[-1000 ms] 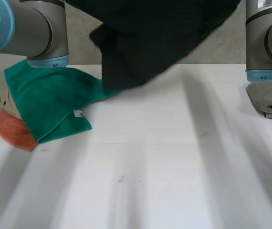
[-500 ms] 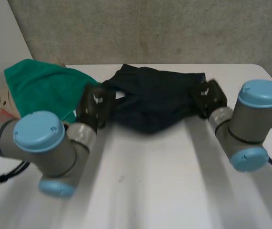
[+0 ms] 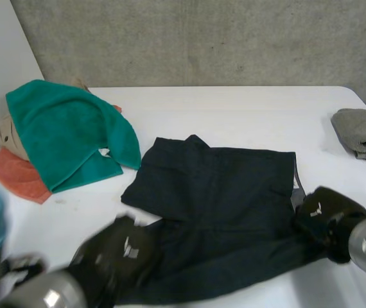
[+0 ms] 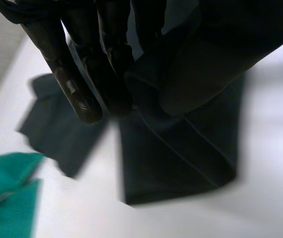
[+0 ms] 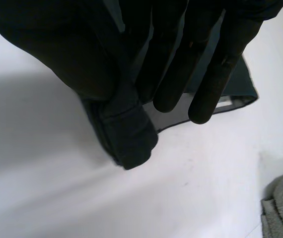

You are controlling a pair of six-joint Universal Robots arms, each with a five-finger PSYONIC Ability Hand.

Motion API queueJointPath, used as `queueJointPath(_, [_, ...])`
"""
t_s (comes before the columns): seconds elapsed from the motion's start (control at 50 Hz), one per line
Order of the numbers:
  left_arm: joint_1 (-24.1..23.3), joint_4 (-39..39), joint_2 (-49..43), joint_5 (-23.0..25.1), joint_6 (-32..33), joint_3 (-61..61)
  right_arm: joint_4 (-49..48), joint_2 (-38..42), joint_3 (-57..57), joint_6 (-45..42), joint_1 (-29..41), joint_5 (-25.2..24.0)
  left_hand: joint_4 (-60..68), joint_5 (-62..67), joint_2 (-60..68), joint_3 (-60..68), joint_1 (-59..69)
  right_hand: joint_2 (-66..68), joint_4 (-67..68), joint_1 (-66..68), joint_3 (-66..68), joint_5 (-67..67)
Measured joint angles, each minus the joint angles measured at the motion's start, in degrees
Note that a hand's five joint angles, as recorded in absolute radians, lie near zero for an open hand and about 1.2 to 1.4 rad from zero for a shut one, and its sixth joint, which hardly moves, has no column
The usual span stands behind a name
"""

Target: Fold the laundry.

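Dark cloth garment [image 3: 225, 192] lay spread on the white table [image 3: 234, 109]. Left hand [image 3: 122, 253] and right hand [image 3: 324, 215] each pinched a near corner between fingers and thumb. Judged step: flinging the garment out to spread it flat. The next move called for lifting both corners and stretching the garment between them.

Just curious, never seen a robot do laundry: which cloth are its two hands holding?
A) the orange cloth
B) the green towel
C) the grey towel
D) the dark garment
D: the left hand and right hand each pinch a near corner of the dark garment; the green towel and grey towel lie apart.
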Motion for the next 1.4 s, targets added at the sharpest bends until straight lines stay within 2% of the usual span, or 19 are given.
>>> queueJointPath(0.12, [3.6, 14.0, -14.3, -1.7, 0.3, 11.0, -9.4, 7.8, -5.7, 6.5, 0.2, 0.5, 0.0, 0.0, 0.0, 0.0, 0.0, 0.0, 0.0, 0.0, 0.0, 0.0])
queueJointPath(0.22, [5.6, 24.7, -28.7, -4.7, 0.4, 26.5, -19.8, 16.8, -14.1, 11.5, 0.4, 1.1, 0.0, 0.0, 0.0, 0.0, 0.0, 0.0, 0.0, 0.0, 0.0, 0.0])
queueJointPath(0.38, [8.9, 38.5, -46.6, -7.4, 4.6, 46.0, -32.7, 31.7, -28.5, 13.4, 0.9, 3.2, 0.0, 0.0, 0.0, 0.0, 0.0, 0.0, 0.0, 0.0, 0.0, 0.0])
queueJointPath(0.44, [9.3, 42.9, -50.5, -7.4, 6.4, 49.0, -36.1, 36.1, -32.4, 13.5, 1.5, 3.1, 0.0, 0.0, 0.0, 0.0, 0.0, -7.8, -7.2, -5.3, -7.2, -7.3])
queueJointPath(0.46, [9.3, 44.8, -51.9, -7.4, 7.0, 49.6, -37.7, 38.0, -33.9, 13.7, 1.8, 3.1, -10.1, -9.8, -10.2, -10.0, -10.5, -22.9, -21.5, -19.8, -22.7, -21.9])
queueJointPath(0.48, [9.2, 46.6, -52.9, -7.4, 7.4, 50.0, -38.9, 39.4, -35.0, 13.9, 2.0, 3.1, -23.5, -23.0, -23.5, -23.1, -25.8, -32.2, -31.6, -29.0, -31.6, -32.4])
queueJointPath(0.5, [9.2, 47.9, -53.4, -7.5, 7.6, 50.1, -40.0, 40.4, -35.7, 14.1, 2.2, 3.1, -24.8, -24.2, -26.0, -24.3, -27.3, -38.0, -37.1, -34.6, -37.1, -38.2])
queueJointPath(0.52, [8.9, 51.1, -54.5, -7.7, 8.0, 49.9, -41.7, 41.9, -36.9, 14.7, 2.6, 3.2, -44.0, -43.5, -44.9, -44.1, -47.8, -50.4, -49.6, -45.9, -49.6, -50.7])
queueJointPath(0.56, [8.5, 54.9, -55.1, -8.2, 8.3, 48.9, -43.3, 42.9, -37.5, 16.2, 2.9, 3.5, -55.2, -54.1, -55.0, -54.3, -54.7, -55.8, -55.5, -48.9, -55.6, -55.9])
queueJointPath(0.68, [7.1, 62.2, -51.4, -11.5, 8.0, 41.5, -41.3, 37.3, -33.3, 24.0, 2.2, 3.9, -57.2, -55.5, -57.0, -56.3, -54.8, -56.2, -56.7, -48.9, -56.6, -56.5])
queueJointPath(0.8, [6.1, 63.7, -42.9, -14.1, 6.5, 31.3, -30.8, 27.9, -26.0, 30.0, -0.3, 1.4, -57.2, -55.5, -57.0, -56.3, -54.8, -56.2, -56.7, -48.9, -56.6, -56.5])
queueJointPath(0.92, [5.2, 62.4, -33.0, -14.6, -1.2, 19.6, -19.1, 23.3, -18.0, 32.1, -3.9, -3.7, -57.2, -55.5, -57.0, -56.3, -54.8, -56.1, -56.4, -48.7, -56.3, -56.2])
queueJointPath(1.0, [4.8, 60.0, -29.6, -14.1, -7.2, 15.4, -19.7, 23.1, -14.3, 31.9, -5.4, -5.3, -57.2, -55.5, -57.0, -56.3, -54.8, -53.7, -53.7, -48.2, -53.7, -54.1])
queueJointPath(1.1, [4.5, 55.1, -27.2, -11.6, -14.1, 13.2, -24.7, 24.6, -11.7, 31.3, -6.2, -5.6, -57.2, -55.5, -57.0, -56.3, -54.8, -39.3, -39.8, -33.8, -39.9, -40.0])
queueJointPath(1.12, [4.5, 51.9, -26.4, -9.3, -17.4, 13.1, -27.4, 25.8, -11.1, 31.0, -6.5, -5.4, -57.2, -55.5, -57.0, -56.3, -54.8, -20.7, -23.0, -18.4, -22.0, -23.6])
queueJointPath(1.14, [4.5, 50.0, -26.0, -7.9, -19.0, 13.1, -28.8, 26.5, -10.9, 30.8, -6.6, -5.1, -57.2, -55.5, -57.0, -56.3, -54.8, -11.8, -14.1, -13.0, -14.1, -15.7])
queueJointPath(1.18, [4.6, 46.6, -25.1, -5.0, -21.8, 13.4, -30.9, 27.3, -10.7, 30.5, -7.1, -4.2, -57.2, -55.5, -57.0, -56.3, -54.8, -3.6, -3.2, -7.7, -3.6, -7.1])
queueJointPath(1.3, [5.9, 37.5, -20.8, 5.5, -29.8, 14.1, -34.3, 24.2, -9.0, 25.9, -9.6, -0.8, -57.2, -55.5, -57.0, -56.3, -54.8, -3.0, -0.3, -7.2, -2.3, -4.8])
queueJointPath(1.4, [8.7, 33.9, -16.3, 13.4, -35.8, 14.1, -35.4, 19.0, -7.3, 13.9, -12.2, 1.0, -57.2, -55.5, -57.0, -56.3, -54.8, -2.3, -0.2, -7.2, -2.3, -3.2])
